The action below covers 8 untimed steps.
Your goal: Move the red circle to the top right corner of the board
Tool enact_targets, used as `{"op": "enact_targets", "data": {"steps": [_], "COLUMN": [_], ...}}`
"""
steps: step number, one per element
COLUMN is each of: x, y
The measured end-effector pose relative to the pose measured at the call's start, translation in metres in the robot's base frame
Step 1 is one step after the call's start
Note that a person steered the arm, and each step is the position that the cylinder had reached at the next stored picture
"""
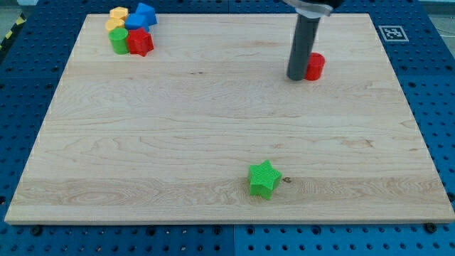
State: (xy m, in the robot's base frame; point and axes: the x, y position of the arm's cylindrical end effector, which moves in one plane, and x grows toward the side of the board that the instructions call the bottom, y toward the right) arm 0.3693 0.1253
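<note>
The red circle (316, 66) lies on the wooden board (213, 121) in the upper right part, some way below and left of the board's top right corner. My tip (296, 77) stands on the board right against the red circle's left side, partly hiding it. The dark rod rises from there to the view's top edge.
A cluster sits at the board's top left: a yellow block (117, 17), a blue block (143, 15), a green block (118, 40) and a red star-like block (139, 42). A green star (264, 178) lies near the bottom middle. A marker tag (392, 33) is beyond the top right corner.
</note>
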Motion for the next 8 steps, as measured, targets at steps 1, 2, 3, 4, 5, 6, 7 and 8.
{"op": "enact_targets", "data": {"steps": [1,2,3,4,5,6,7,8], "x": [-0.004,-0.033,-0.034,-0.005,-0.004,-0.029,-0.054,-0.05], "y": [0.031,0.087,0.104,0.107,0.141,0.149,0.149,0.15]}}
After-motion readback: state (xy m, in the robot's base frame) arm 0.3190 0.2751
